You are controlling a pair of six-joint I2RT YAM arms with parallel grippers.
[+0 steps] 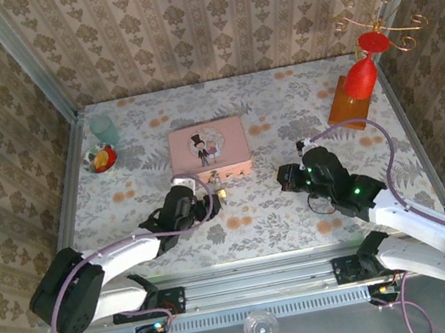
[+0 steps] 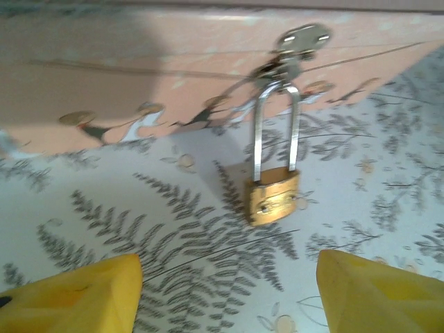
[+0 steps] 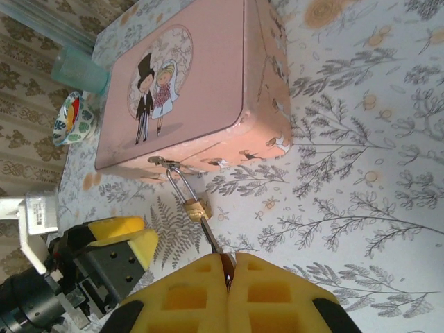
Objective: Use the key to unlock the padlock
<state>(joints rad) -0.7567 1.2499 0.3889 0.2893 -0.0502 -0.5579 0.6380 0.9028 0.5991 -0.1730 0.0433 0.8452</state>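
Beige damask wallpaper (image 1: pixel 204 14) around fern-print tabletop (image 1: pixel 256 212)

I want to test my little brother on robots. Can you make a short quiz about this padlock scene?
1. True or false: the padlock's shackle is hooked through the clasp of the pink tin.
2. Fill the gap: the left pincer, facing the padlock, is ____ (open or shut).
3. What grips the key?
A. the left pincer
B. the right pincer
C. nothing, it lies on the table

Key: 1 true; 2 open; 3 B.
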